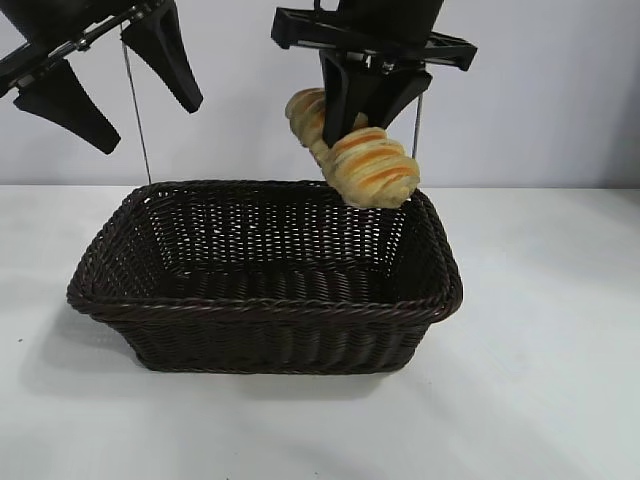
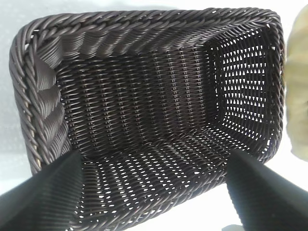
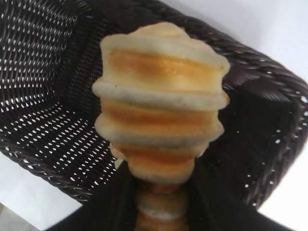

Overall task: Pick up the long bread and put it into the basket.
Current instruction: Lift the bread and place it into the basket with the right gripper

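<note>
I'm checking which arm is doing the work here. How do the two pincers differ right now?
The right pincer is shut on the long bread, holding it in the air above the basket at its far right corner; the left pincer is open and holds nothing. The right pincer points steeply down, the left one hangs tilted above the basket's left end. Both have black fingers and are raised clear of the table.

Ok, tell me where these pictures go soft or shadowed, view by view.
Exterior view: even light, the basket throws a faint shadow to its left on the table. Left wrist view: the weave is crisp, while the left claw fingers are dark blurs up close. Right wrist view: the long bread, clamped in the right claw, looks soft, and the weave behind is smeared.
</note>
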Available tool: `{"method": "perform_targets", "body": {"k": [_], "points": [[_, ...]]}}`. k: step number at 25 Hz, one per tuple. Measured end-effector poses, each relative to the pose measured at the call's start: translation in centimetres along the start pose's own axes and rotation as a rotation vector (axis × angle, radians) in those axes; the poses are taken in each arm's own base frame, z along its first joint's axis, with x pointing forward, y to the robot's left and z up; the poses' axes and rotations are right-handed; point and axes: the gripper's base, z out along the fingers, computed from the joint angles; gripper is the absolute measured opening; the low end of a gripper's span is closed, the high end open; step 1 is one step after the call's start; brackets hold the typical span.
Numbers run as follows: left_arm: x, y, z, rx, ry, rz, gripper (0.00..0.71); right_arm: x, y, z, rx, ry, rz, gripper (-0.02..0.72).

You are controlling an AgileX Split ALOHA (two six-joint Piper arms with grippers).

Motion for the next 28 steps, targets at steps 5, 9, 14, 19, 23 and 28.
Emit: {"method": "perform_targets", "body": {"k": [5,9,14,19,23,28], "points": [[0.0,0.0,0.0,0.0,0.0,0.0,0.595,-0.3,-0.3,1.9,-0.002,0.004,-0.002,0.219],[0.0,0.0,0.0,0.0,0.0,0.0,0.595,-0.3,-0.4,3.6,-0.011,0.039,0.005,0.219],[0.0,0.0,0.0,0.0,0.0,0.0,0.595,-0.3,-0.5,4.0,-0.015,0.047,0.007,0.261],[0.0,0.0,0.0,0.0,0.0,0.0,0.595,-0.3,-0.5,4.0,-0.016,0.049,0.007,0.483],[0.0,0.0,0.0,0.0,0.0,0.0,0.595,-0.2,-0.4,4.0,-0.018,0.061,0.007,0.539],[0.0,0.0,0.0,-0.003,0.0,0.001,0.595,0.0,-1.1,2.3,-0.039,0.043,0.039,0.54]]}}
